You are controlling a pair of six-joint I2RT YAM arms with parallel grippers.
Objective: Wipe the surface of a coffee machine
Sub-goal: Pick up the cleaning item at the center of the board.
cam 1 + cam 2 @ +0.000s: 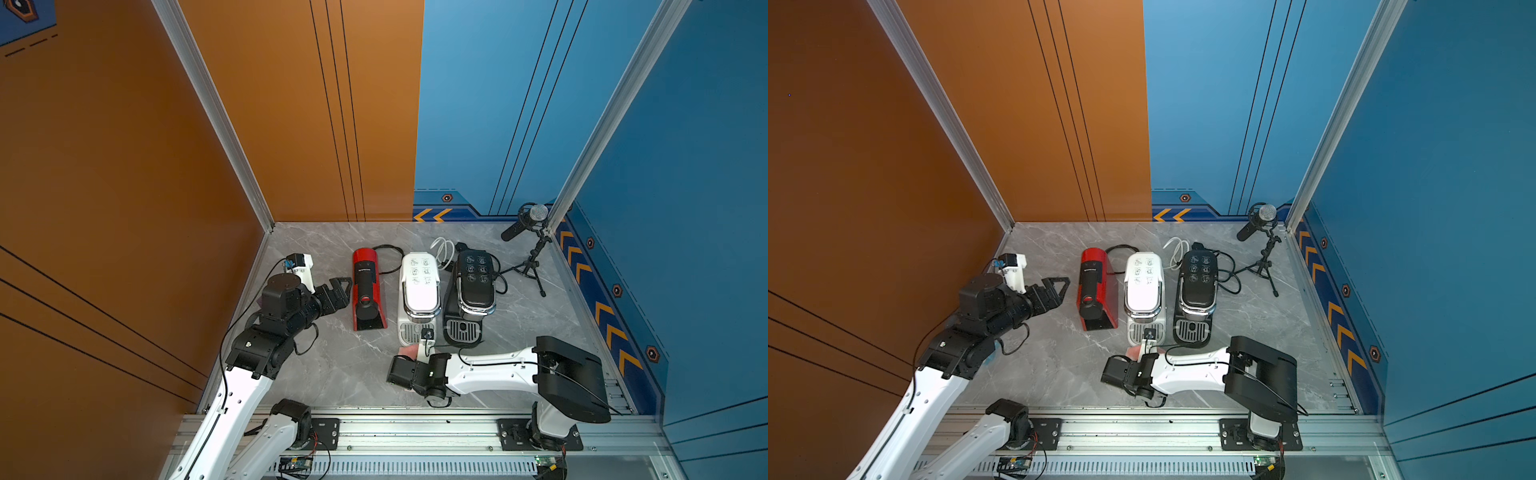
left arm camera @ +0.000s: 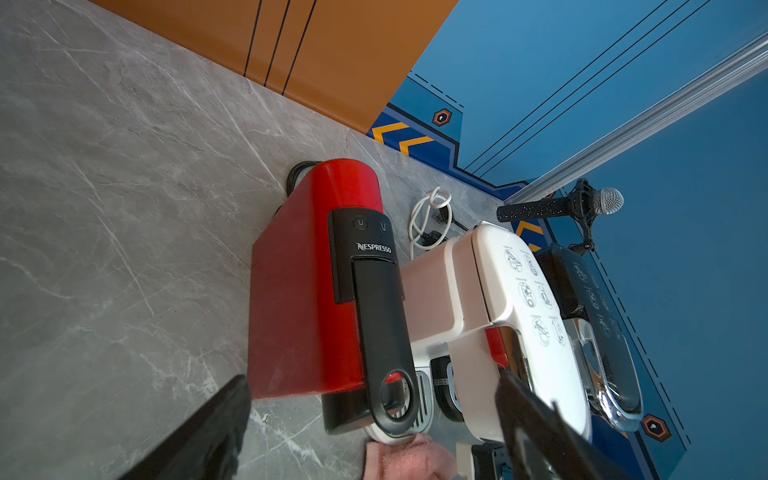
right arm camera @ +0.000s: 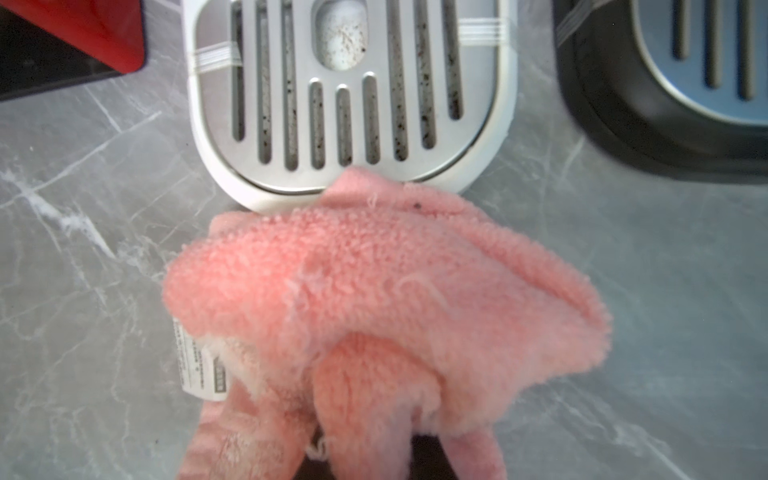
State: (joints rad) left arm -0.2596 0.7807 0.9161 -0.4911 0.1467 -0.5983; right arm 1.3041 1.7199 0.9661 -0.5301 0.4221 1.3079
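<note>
Step in hand, by the look of things: lifting the pink cloth [image 3: 374,291] off the counter [image 1: 332,365] and onto the white coffee machine [image 1: 419,286]. Seems early in the task, with no wiping evident yet.

To do well:
- Raise the cloth clear of the drip tray [image 3: 245,197] rim before moving forward, so as not to snag the overlapping corner or shove the machine back.
- Keep a broad flap hanging below the fingers and wipe with that flap, not with the hard tips.
- Press lightly and drag in straight, overlapping passes along the icon-printed top, then down the front.
- Mind the dark specks in the tray slots and leave those for last, to avoid smearing grit over the white lid.
- Stay off the red machine [image 1: 368,286] and the black machine [image 1: 473,282], standing close on either side.

Right pincer [image 3: 370,457]: closed on a gathered bunch of the cloth, low over the counter just in front of the white machine's tray. Fingers buried in the pile, so judged from the folds converging there. Far corner of the cloth touching and slightly overlapping the tray's front rim.

Left pincer [image 1: 337,291]: spread wide, holding nothing, touching nothing. Hovering just beside the red machine, on the side away from the white one.
</note>
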